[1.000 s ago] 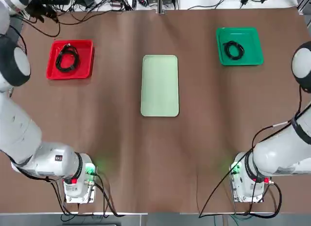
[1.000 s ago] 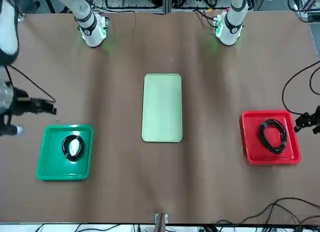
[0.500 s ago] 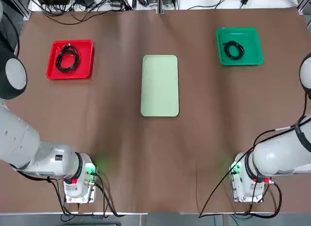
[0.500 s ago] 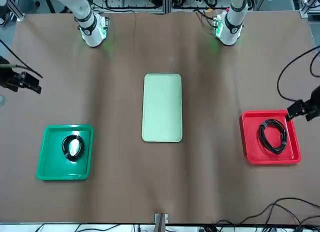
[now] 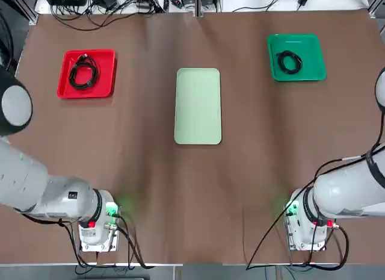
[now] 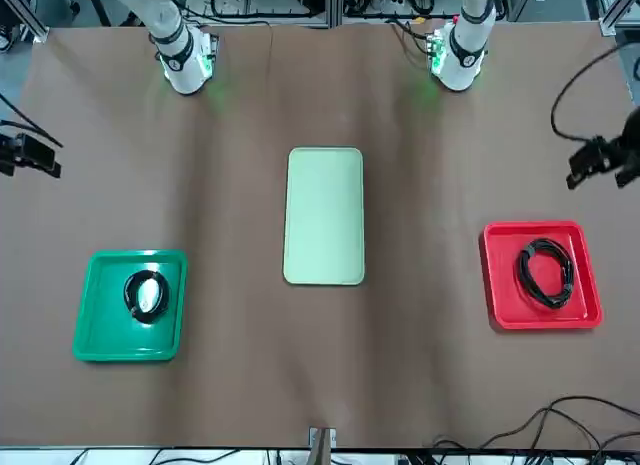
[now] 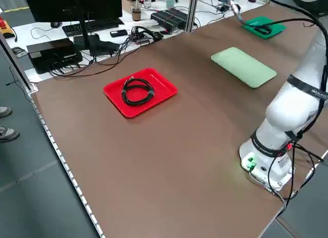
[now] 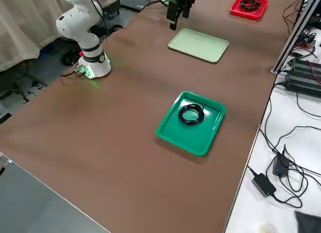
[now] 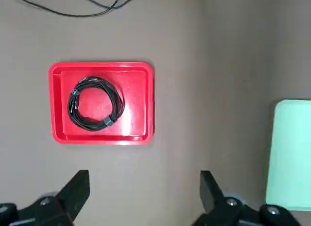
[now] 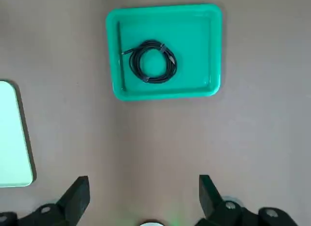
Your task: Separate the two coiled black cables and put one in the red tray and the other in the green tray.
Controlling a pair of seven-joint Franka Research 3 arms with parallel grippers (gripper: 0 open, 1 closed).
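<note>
Resting in the red tray [image 9: 56, 102], one coiled cable [image 9: 116, 97] is lying flat, while the other coil [image 10: 172, 63] is sitting inside the green tray [image 10: 211, 56]. Both the left gripper [image 9: 145, 199] and the right gripper [image 10: 145, 201] are hovering over the robot's side of their trays, fingers wide apart and empty. The loops are looking light and springy; I'd pinch across the whole bundle beside a tie, never one strand.

Top: overhead, looks down, robot's way. Front: across table, faces robot. Sides: raised, diagonal. Wrists: closer, one tray each. Top and front share all three trays.
</note>
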